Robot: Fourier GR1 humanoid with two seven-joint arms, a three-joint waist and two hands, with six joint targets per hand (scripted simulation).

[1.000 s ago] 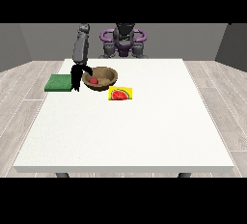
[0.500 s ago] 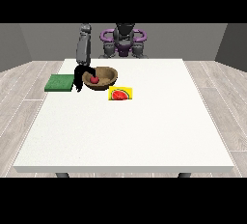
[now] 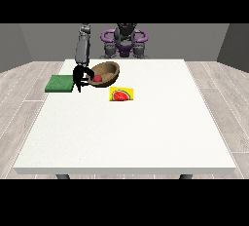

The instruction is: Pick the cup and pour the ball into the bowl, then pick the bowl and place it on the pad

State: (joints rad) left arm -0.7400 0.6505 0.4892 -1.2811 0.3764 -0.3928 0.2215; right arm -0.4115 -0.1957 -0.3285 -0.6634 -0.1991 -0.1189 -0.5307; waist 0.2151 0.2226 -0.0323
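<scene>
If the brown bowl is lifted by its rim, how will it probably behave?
The bowl looks rigid, like wood, so it should probably keep its shape. It already appears tilted, with the hand at the view's left at its rim, so it may tip further. The red ball inside would likely roll towards the lower side.

The table (image 3: pixel 146 132) is white. The bowl (image 3: pixel 109 70) beside the black hand's (image 3: pixel 79 76) fingers is brown and holds a red ball (image 3: pixel 97 78). The pad (image 3: pixel 60 83) is green. A yellow card (image 3: pixel 121 95) shows what looks like a red watermelon slice.
</scene>
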